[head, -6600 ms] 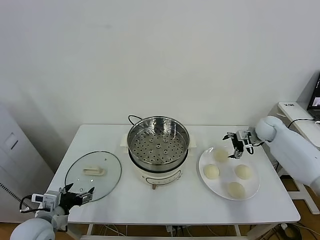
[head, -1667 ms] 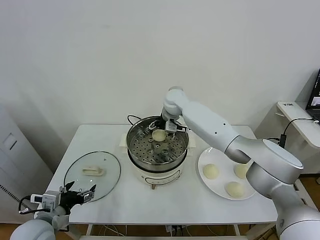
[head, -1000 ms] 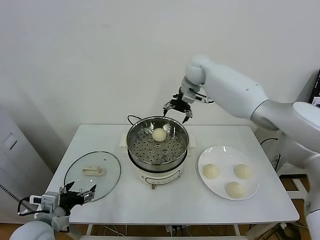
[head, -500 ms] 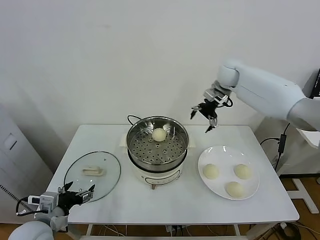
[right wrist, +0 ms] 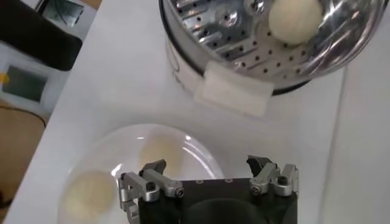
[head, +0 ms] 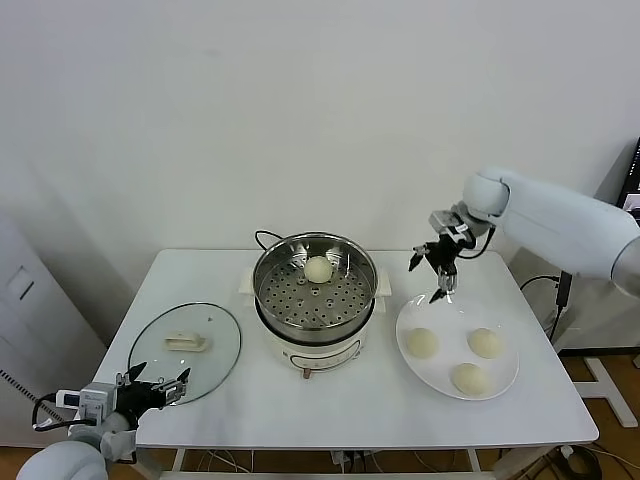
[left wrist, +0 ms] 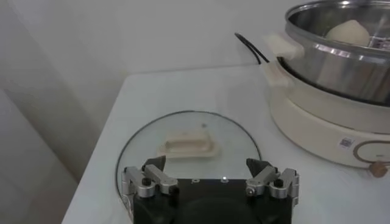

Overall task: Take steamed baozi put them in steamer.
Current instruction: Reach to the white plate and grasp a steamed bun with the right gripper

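White rectangular table (head: 380,400) against a pale wall, carrying three things in a row.

At the left, lying flat near the front edge: a round glass lid (head: 186,351) with a white handle on top, just beside the cooker without touching it. In the middle, standing upright: a white electric cooker base (head: 315,350) with a black cord trailing off its far side toward the wall, topped by the shiny perforated steamer (head: 316,292). At the right, close to the cooker: a flat white plate (head: 500,385), set toward the right-hand edge. Bare white tabletop along the front edge and in both far corners.
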### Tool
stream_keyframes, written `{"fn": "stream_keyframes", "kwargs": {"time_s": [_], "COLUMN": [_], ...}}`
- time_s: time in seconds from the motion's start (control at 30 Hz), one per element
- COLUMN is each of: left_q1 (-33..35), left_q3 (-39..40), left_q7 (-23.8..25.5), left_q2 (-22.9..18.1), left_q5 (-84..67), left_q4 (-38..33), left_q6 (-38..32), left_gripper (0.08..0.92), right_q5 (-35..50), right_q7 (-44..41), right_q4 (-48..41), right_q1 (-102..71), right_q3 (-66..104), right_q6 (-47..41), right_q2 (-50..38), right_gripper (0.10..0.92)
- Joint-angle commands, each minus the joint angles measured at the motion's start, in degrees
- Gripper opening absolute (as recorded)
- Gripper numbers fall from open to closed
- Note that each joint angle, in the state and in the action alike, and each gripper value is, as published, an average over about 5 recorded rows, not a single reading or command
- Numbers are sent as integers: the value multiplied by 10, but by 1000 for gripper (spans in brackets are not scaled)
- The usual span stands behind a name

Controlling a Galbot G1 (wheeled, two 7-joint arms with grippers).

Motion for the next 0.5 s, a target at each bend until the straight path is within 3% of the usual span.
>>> {"fn": "stream_keyframes", "kwargs": {"time_s": [0.03,0.5], "left_q1": [0,1], "left_q3": [0,2], "left_q7": [0,0], "left_q2": [0,-3], "left_q5": [0,0], "left_q4": [0,-1], "left_q6": [0,1], "left_gripper": [823,823], "right_q5": [2,-45], "right_q7": [34,63], "right_q4": [30,26], "right_q1": [-58,-142], "right_q3": [5,51], "right_q6": [-48,-56], "right_q2": [-34,-40], "right_gripper": [823,823]}}
